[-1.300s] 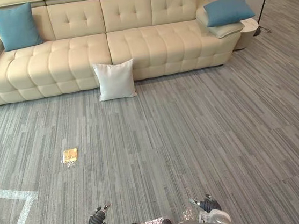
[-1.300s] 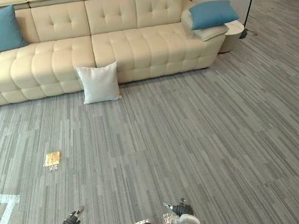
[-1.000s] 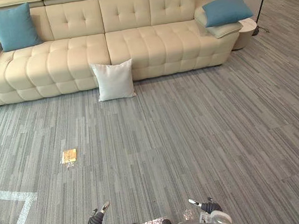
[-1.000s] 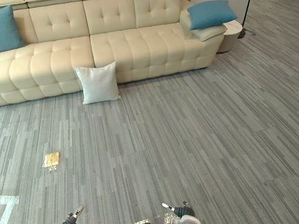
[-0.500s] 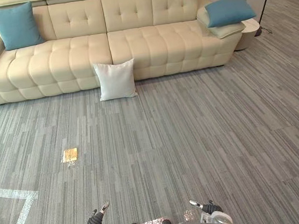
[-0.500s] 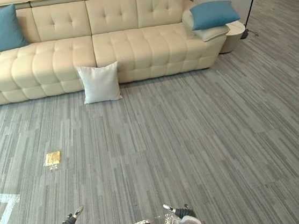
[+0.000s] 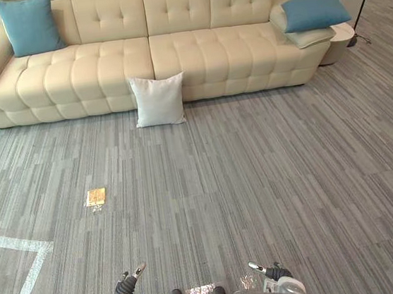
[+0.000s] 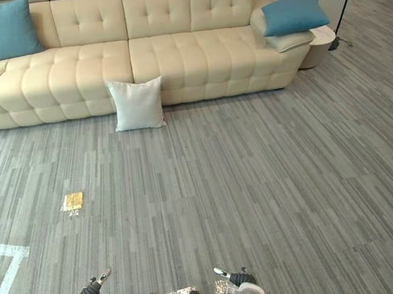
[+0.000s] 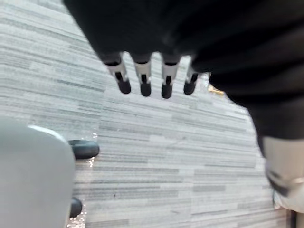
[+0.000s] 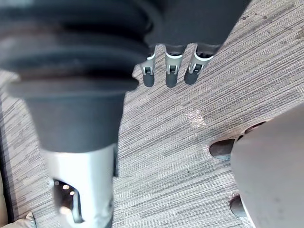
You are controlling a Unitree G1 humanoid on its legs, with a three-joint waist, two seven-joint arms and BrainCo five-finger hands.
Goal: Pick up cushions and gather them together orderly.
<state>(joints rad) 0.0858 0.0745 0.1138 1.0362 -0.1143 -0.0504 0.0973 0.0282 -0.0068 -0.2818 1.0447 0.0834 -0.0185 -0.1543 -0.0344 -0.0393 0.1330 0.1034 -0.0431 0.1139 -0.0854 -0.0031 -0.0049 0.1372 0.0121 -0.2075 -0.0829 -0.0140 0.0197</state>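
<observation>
The room is bright and evenly lit, and shadows are short and soft. The sofa (image 7: 102, 65) casts a thin dark line along its foot on the floor (image 7: 270, 167), and the white cushion (image 7: 159, 100) a faint one at its base. A patch of glare shines on the nearest floor. The sofa's front bows toward the left and right edges. In the wrist views, the left hand (image 9: 143, 78) and right hand (image 10: 171, 71) look dark against pale, glinting floor.

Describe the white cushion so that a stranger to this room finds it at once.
A long cream tufted leather sofa fills the far side. On the grey striped carpet before its middle, a white square cushion leans upright against its front. Unlike the two blue cushions at the sofa's ends, it is on the floor.
</observation>
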